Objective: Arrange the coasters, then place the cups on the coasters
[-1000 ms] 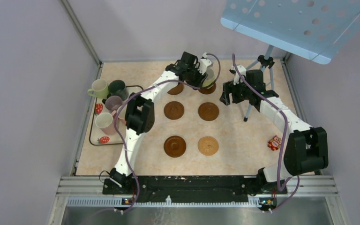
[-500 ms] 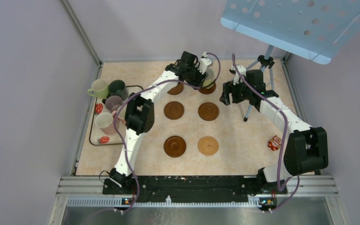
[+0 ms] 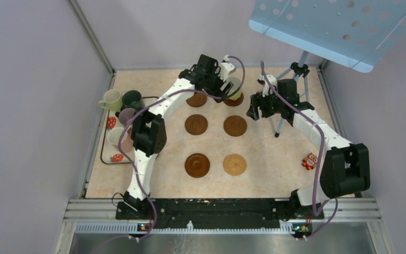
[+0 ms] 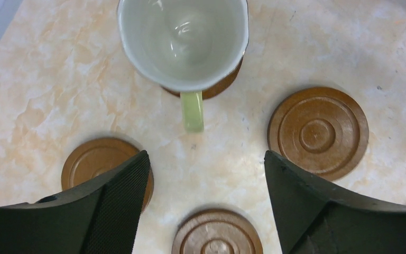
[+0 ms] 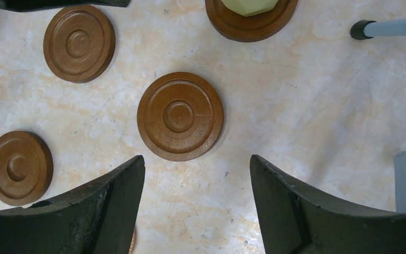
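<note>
Six coasters lie in two columns: dark brown far left (image 3: 196, 99), middle (image 3: 196, 124) (image 3: 235, 126), near left (image 3: 197, 165), and tan near right (image 3: 234, 164). A light green cup (image 3: 236, 89) (image 4: 182, 42) stands upright on the far right coaster (image 4: 221, 88), its handle towards my left gripper (image 3: 223, 84) (image 4: 206, 159). That gripper hangs open and empty just above and beside the cup. My right gripper (image 3: 256, 108) (image 5: 195, 159) hovers open and empty over the bare table near the middle right coaster (image 5: 180, 116). Several more cups, among them a light green one (image 3: 111, 99) and a dark green one (image 3: 132, 99), wait at the left.
The strawberry-print tray (image 3: 117, 157) holding the cups sits against the left wall. A tripod (image 3: 296, 69) stands at the back right, one foot (image 5: 360, 29) near the cup's coaster, under a blue perforated board (image 3: 338, 26). A small red-and-white object (image 3: 310, 160) lies at the right.
My left gripper has opened and let go of the light green cup, which now stands free on the far right coaster. The left arm's elbow swung left. The right arm has not moved.
</note>
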